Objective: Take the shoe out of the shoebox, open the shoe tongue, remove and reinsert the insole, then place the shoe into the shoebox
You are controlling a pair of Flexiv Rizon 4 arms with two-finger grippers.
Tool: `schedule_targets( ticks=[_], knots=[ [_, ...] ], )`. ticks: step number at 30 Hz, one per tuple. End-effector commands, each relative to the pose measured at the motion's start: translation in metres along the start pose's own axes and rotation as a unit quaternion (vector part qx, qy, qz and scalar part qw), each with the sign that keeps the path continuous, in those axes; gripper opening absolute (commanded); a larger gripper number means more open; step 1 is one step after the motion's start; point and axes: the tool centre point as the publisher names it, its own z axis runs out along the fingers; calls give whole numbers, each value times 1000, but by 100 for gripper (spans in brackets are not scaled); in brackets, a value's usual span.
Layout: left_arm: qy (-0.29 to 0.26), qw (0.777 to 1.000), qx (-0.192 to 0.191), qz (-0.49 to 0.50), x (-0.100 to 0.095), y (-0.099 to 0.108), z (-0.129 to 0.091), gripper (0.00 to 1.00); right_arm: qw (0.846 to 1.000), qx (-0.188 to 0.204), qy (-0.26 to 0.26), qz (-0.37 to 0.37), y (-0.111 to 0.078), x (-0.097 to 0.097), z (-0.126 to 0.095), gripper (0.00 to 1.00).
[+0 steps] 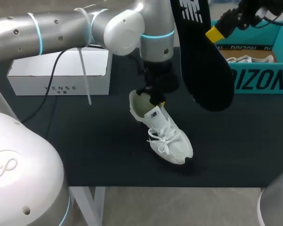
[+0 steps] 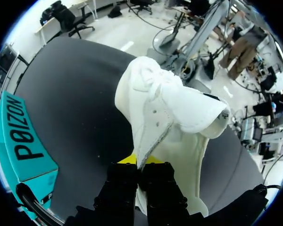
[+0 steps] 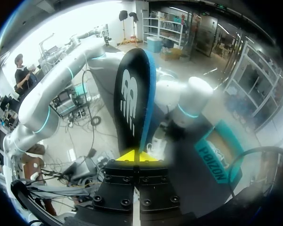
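On the dark surface (image 1: 61, 141), the left end effector (image 1: 156, 100) pinched the white shoe (image 1: 169, 136) by the side edge of its opening while the right end effector (image 1: 216, 32) clamped the black insole (image 1: 203, 66) aloft beside the far-right teal shoebox (image 1: 262, 80); a tilted insole could snag the collar on reinsertion.

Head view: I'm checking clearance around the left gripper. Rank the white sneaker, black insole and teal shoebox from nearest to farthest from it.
1. The white sneaker: mid-table, the side edge of its opening pinched in the left gripper.
2. The black insole: raised to the right, held by the right gripper.
3. The teal shoebox: back right, behind the insole.
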Motion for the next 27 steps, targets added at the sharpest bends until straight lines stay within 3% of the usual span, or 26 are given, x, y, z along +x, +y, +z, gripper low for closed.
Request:
schedule_targets(
  ticks=[1,14,27],
  knots=[
    [105,975,-18,197,-12,-4,2,0,1000,2,0,1,2,0,0,0],
    [139,941,-65,301,-33,-26,16,0,1000,2,0,1,2,0,0,0],
    [146,946,-54,284,-44,-6,33,0,1000,2,0,1,2,0,0,0]
  ],
)
